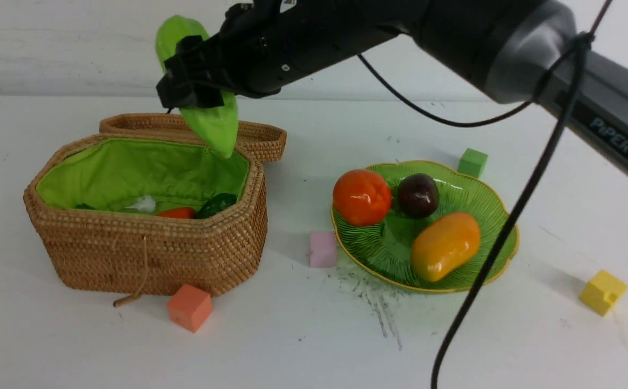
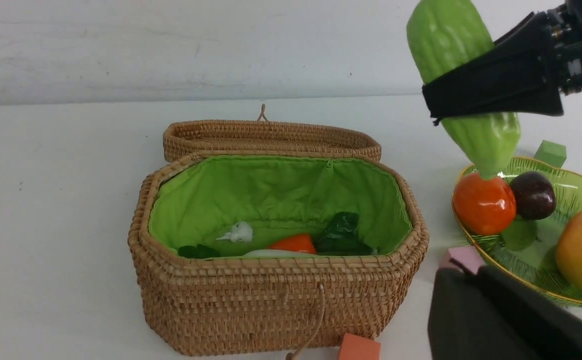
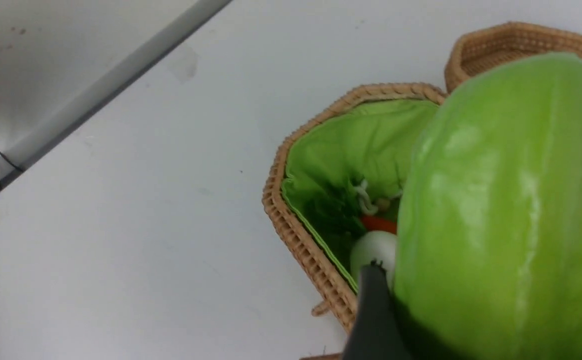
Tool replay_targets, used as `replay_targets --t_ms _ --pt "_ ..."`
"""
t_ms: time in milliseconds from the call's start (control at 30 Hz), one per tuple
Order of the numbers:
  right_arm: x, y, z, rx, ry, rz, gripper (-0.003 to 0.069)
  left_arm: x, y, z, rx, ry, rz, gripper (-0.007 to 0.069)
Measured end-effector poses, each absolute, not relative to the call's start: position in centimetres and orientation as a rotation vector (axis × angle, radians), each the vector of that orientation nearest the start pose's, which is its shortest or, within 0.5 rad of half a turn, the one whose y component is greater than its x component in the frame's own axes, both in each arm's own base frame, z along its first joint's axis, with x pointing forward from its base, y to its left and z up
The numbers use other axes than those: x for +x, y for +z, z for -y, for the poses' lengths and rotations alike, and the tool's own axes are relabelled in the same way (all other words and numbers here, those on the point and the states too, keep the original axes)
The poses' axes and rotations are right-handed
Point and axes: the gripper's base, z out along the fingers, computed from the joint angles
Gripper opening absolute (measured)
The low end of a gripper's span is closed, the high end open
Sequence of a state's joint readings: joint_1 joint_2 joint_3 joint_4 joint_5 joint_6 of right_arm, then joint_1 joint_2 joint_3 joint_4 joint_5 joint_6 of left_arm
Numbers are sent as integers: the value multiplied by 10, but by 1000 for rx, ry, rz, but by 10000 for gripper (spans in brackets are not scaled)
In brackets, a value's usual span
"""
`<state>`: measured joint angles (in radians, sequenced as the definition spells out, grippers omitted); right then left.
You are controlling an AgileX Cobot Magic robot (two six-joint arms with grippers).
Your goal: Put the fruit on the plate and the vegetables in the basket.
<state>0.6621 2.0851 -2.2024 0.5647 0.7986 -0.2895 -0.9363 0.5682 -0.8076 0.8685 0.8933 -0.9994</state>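
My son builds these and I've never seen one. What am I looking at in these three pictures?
A two-armed robot sorts toy food on a white table. One picture looks forward from between the arms; the other two come from cameras on each wrist. The right end effector holds a green gourd above the open basket, where a carrot and radish already lie. The plate holds a persimmon, mangosteen and mango. Small cubes lie around. The left end effector is shut and empty.

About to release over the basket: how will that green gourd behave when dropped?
The bitter gourd looks rigid and glossy, so it may slip in the right pincer. Hanging pointed end down over the basket, it would likely topple sideways onto the carrot.
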Motion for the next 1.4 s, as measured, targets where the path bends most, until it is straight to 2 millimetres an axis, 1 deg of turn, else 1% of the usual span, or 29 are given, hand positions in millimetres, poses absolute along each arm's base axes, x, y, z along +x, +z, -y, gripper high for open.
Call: replay_targets --t_ms 233,333,367,400,433,467,600,700,800,867,933,967,1033,1067,1167,1267,1333,1367,1400 --pt "373 364 -342 -868 940 -1893 456 92 383 33 110 -287 -1861 29" --pt "384 346 -352 -879 952 -1821 456 92 383 33 97 -284 -1868 29" --pt "384 346 -352 -878 952 -1813 456 92 383 33 94 -285 -1869 29" --pt "392 333 -358 -864 946 -1788 456 92 383 33 91 -286 -1870 29" --pt "395 330 -359 -858 943 -1777 456 92 383 33 90 -287 -1870 29" --pt "400 321 -362 -841 938 -1770 456 92 383 33 89 -287 -1870 29" --pt "411 297 -368 -846 890 -1744 456 92 383 33 86 -289 -1871 32" --pt "416 288 -369 -848 861 -1732 456 92 382 33 86 -291 -1872 36" --pt "419 287 -369 -820 845 -1724 458 92 382 33 85 -293 -1874 36" --pt "420 285 -369 -810 835 -1722 489 92 382 33 85 -296 -1876 36" --pt "421 285 -369 -804 829 -1721 565 92 382 33 84 -295 -1876 36" --pt "421 285 -369 -807 830 -1721 616 92 382 33 84 -298 -1878 36" --pt "420 284 -369 -823 840 -1725 665 92 382 33 83 -301 -1881 36" --pt "419 284 -370 -833 846 -1726 673 92 382 33 83 -303 -1882 36" --pt "415 287 -370 -873 859 -1726 672 92 382 34 88 -312 -1875 37" --pt "405 302 -366 -952 859 -1724 640 91 384 36 101 -343 -1861 39" --pt "395 325 -355 -982 867 -1753 594 91 385 38 111 -360 -1849 39" --pt "390 334 -348 -996 866 -1801 567 91 386 39 118 -374 -1839 39" --pt "389 340 -345 -994 864 -1804 554 91 386 39 118 -374 -1839 39"
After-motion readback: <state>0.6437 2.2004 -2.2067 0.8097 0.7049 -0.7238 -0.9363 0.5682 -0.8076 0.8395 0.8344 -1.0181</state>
